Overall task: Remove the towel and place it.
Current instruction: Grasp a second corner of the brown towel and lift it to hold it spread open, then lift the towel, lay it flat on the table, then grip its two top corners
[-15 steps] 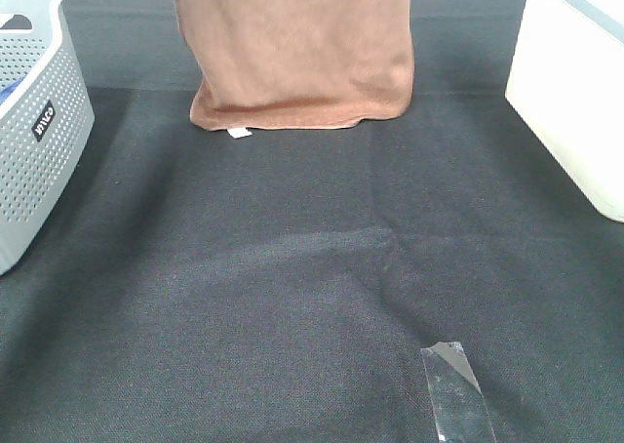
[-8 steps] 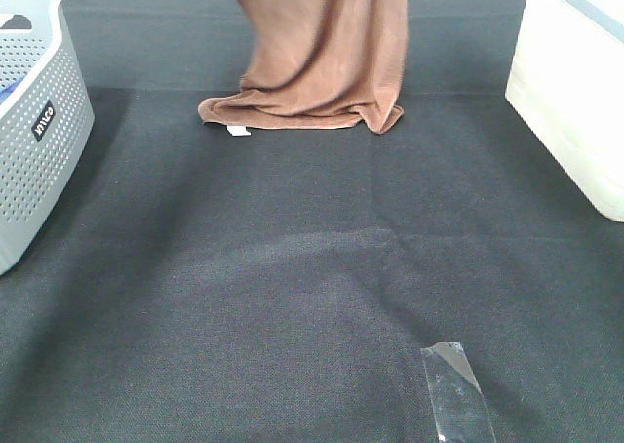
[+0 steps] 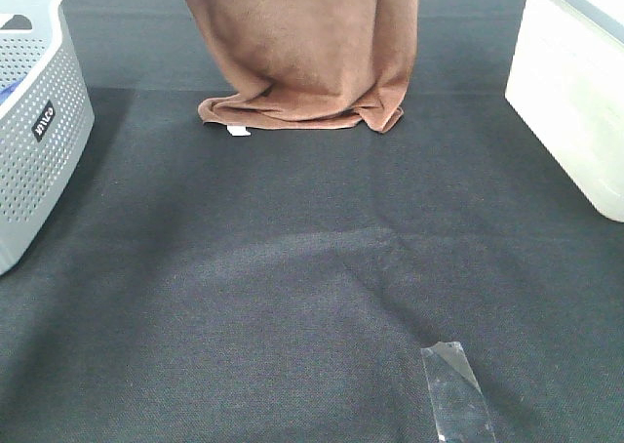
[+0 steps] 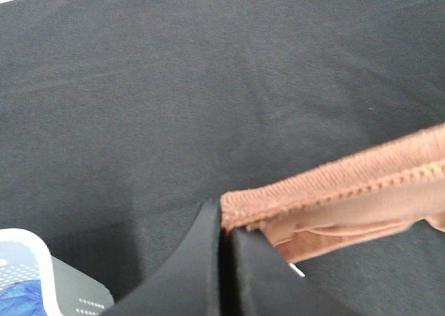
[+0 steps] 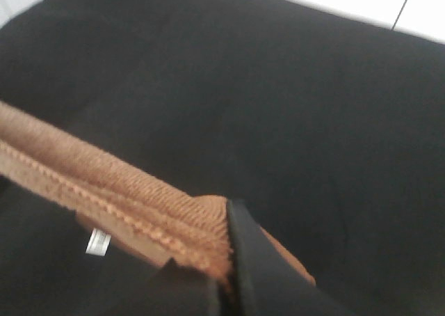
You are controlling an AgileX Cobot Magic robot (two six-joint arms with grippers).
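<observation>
The brown towel hangs from above the exterior high view at the far middle of the table. Its lower edge is bunched on the black cloth, and a small white tag shows at its left corner. Neither gripper appears in that view. In the left wrist view my left gripper is shut on a stitched corner of the towel. In the right wrist view my right gripper is shut on the other stitched edge of the towel, with the tag far below.
A grey perforated basket stands at the left edge with something blue inside. A white bin stands at the right edge. A strip of clear tape lies on the black table cloth near the front.
The hanging towel has spread wide again after narrowing half a second ago. Its lower edge is folded and bunched on the cloth rather than lying flat as it did a second ago.
</observation>
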